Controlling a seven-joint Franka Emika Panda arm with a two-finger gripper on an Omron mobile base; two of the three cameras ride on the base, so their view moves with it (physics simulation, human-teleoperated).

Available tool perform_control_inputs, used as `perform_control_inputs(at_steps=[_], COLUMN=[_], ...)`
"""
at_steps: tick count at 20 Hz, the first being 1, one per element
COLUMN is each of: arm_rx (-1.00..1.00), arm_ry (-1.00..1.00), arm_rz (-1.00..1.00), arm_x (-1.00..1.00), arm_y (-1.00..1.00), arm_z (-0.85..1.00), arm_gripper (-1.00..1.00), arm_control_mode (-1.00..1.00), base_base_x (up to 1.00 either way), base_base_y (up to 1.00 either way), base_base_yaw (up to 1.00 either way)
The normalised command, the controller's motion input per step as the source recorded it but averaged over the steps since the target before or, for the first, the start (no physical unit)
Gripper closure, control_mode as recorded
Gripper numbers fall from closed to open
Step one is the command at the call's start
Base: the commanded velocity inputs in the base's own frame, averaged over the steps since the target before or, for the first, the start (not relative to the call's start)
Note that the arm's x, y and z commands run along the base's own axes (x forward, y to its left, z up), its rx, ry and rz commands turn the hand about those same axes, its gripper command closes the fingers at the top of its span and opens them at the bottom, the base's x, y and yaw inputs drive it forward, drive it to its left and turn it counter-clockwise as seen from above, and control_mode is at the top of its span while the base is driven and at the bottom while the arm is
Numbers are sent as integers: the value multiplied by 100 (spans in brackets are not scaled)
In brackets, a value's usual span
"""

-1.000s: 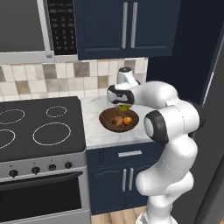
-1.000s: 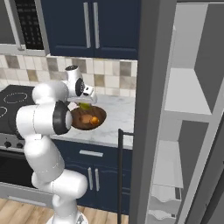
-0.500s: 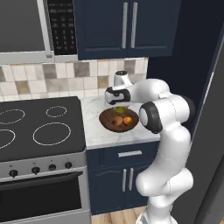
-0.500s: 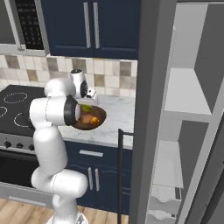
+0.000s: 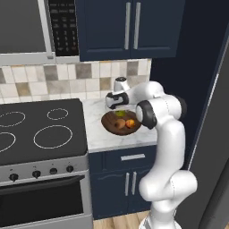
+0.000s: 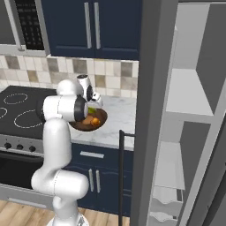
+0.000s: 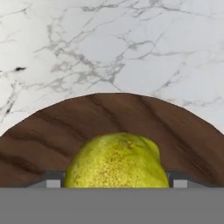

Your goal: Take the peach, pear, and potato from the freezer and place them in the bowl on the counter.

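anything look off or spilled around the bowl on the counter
Nothing stands out. The wooden bowl sits flat on the marble counter, with the peach inside it. The pear is between the gripper's fingers over the bowl. No spill or damage shows on the marble.

A speckled yellow-green pear [image 7: 117,161] sits at lower centre of the hand view, over the wide dark brown wooden bowl [image 7: 183,131], which holds a glossy orange peach [image 5: 130,123] on the white grey-veined marble tabletop [image 7: 131,48].
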Motion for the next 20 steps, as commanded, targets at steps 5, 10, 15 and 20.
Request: perform_control_inputs(at_steps=[5, 10, 15, 20], arm_rx=[0, 0, 2, 0], arm_ry=[-6, -5, -4, -22], arm_rz=[0, 0, 0, 0], arm_x=[21, 2, -50, -100], arm_y=[0, -8, -1, 0], arm_z=[-16, 0, 25, 76], arm_gripper=[-100, -100, -100, -100], arm_control_mode=[-100, -100, -100, -100], base_base_x=[0, 0, 0, 0], base_base_y=[0, 0, 0, 0], base_base_yaw=[0, 0, 0, 0])
